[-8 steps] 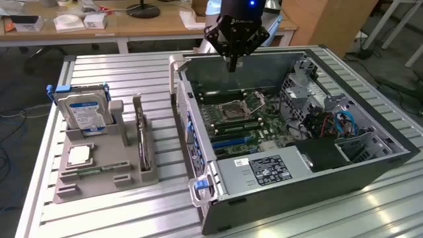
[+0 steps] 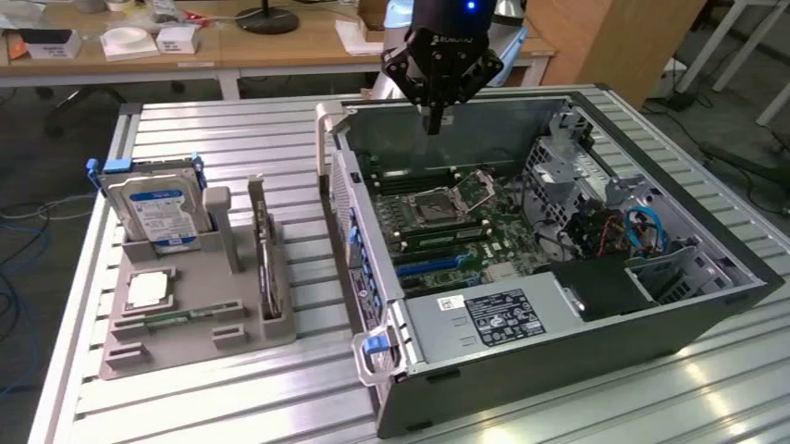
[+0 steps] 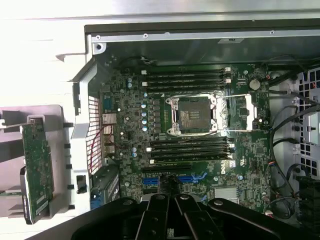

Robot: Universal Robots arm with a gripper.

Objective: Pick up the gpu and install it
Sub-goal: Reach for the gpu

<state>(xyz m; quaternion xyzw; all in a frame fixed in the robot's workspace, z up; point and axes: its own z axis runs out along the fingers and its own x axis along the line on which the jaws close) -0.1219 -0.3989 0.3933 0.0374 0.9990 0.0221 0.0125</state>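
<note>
Open PC case [image 2: 556, 365] sits under the gripper [image 2: 432, 128], with the empty CPU socket [image 3: 195, 114] below it. Hard drive [image 2: 154, 208] stands upright in the grey holder [image 2: 185, 340], well apart from the gripper, toward the exterior view's left.

a ribbed silver metal table [image 2: 210, 129] carries two things. a grey slotted holder [image 2: 161, 350] sits toward the exterior view's left, and an open dark computer case [image 2: 593, 356] lies on its side just beside it toward the exterior view's right, its open face turned up.
</note>
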